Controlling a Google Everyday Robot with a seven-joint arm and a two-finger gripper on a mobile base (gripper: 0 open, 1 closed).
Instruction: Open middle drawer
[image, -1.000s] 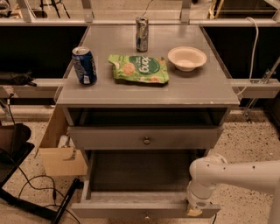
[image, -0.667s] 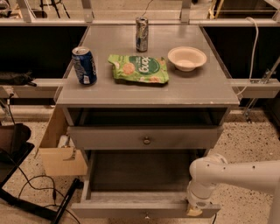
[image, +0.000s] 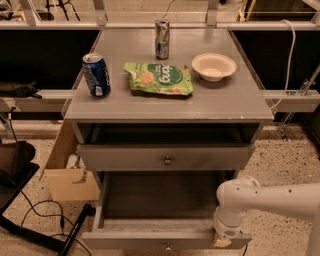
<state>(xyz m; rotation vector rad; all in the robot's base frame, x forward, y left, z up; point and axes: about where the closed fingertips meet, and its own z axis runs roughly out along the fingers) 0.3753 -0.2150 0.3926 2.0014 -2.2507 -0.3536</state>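
Note:
The middle drawer is a wide grey front of medium height with a small round metal knob at its centre. It sits under the top drawer, which has a dark opening above it. The middle drawer is pulled far out towards me and its inside shows. My white arm comes in from the lower right. My gripper points down at the right end of the middle drawer's front, well below and to the right of the top drawer's knob.
On the cabinet top stand a blue can, a silver can, a green snack bag and a white bowl. A cardboard box and black cables lie on the floor to the left.

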